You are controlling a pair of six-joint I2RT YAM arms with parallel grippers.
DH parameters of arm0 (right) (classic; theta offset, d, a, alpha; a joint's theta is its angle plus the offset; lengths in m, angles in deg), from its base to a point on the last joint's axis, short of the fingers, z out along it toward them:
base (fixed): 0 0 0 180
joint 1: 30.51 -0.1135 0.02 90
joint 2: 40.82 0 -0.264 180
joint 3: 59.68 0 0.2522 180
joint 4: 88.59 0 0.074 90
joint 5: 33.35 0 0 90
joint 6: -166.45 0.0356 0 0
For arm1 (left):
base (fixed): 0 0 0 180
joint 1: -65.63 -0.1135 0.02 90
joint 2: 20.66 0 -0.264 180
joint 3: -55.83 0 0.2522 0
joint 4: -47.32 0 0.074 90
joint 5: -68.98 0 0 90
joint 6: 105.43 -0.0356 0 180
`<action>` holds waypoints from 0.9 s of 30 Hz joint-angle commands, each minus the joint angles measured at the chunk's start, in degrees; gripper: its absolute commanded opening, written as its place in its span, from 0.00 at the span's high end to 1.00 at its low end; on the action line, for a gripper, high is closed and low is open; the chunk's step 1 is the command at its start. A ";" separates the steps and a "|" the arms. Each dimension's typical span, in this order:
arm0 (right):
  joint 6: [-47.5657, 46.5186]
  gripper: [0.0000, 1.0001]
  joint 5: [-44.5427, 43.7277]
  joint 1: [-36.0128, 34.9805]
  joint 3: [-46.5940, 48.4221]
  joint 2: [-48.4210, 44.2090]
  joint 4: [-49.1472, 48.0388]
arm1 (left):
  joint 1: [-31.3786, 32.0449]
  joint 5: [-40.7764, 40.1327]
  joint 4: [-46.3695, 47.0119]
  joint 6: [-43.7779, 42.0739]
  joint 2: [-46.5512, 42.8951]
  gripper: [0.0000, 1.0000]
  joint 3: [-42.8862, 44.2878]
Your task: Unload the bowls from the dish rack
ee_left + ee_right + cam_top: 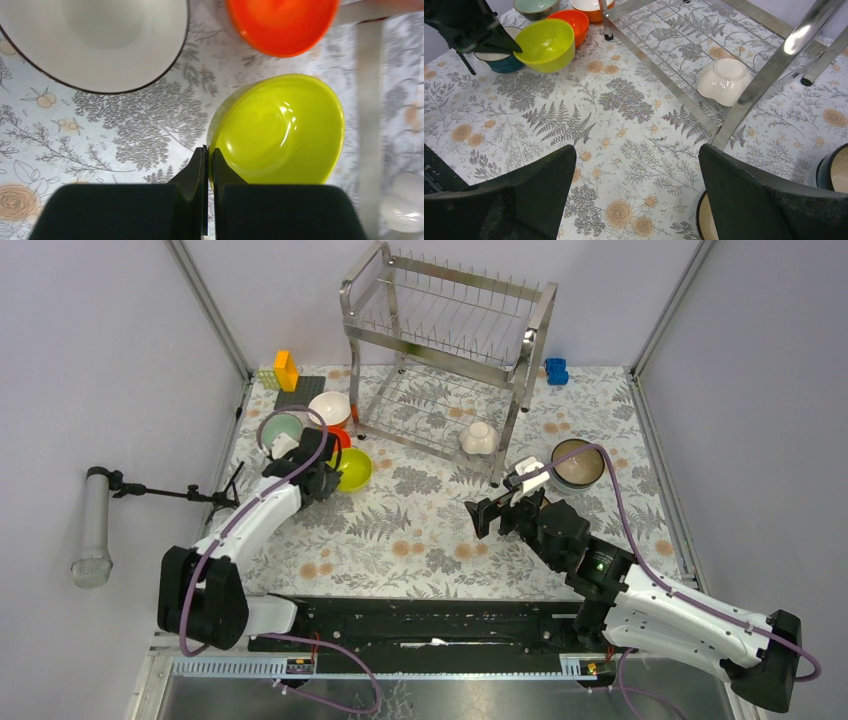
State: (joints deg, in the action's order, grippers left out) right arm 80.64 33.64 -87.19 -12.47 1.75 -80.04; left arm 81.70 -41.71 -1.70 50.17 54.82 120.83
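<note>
Currently we see one bowl left in the dish rack: a white bowl, upside down on the lower shelf. It sits ahead of the right gripper, just past the rack's front rail and close beside the front leg. The right gripper hangs above the floral tablecloth with its jaws spread as wide as they go and nothing between them. The left gripper is pinched fully together at the near rim of the yellow-green bowl, one finger inside the wall and one outside. We read that as a thin-rim grip, though the wall itself is hidden between the fingers. Ahead of it is an orange bowl, and to its left a dark-rimmed bowl with a white inside, both out on the cloth. A brown-gold bowl sits off to the right of the right gripper. Our handling guess for the white bowl is that it is glossy, stiff and light, likely slick and chippable. Because it is inverted, its rim lies on the wires and gives no easy pinch. We'd span the narrow raised foot on top, or tip it and take the rim wall. The leg and rail crowd it, so we'd come in from the open front.
</note>
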 commanded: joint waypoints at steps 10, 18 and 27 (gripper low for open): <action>-1.22 0.00 0.12 -0.04 0.60 0.09 -1.42 | -6.79 2.37 1.97 0.64 0.93 1.00 11.51; -1.48 0.00 0.18 -0.09 0.89 0.78 -1.46 | -9.60 -2.85 3.72 1.90 4.63 1.00 14.55; -1.47 0.00 0.12 -0.09 1.23 1.43 -1.34 | -11.41 -2.67 7.43 1.05 9.54 1.00 15.58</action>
State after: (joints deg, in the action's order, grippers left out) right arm 79.74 33.73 -87.19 -12.47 3.15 -80.04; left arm 70.90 -43.34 0.99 50.85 62.62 132.65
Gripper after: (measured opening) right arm 0.994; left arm 0.021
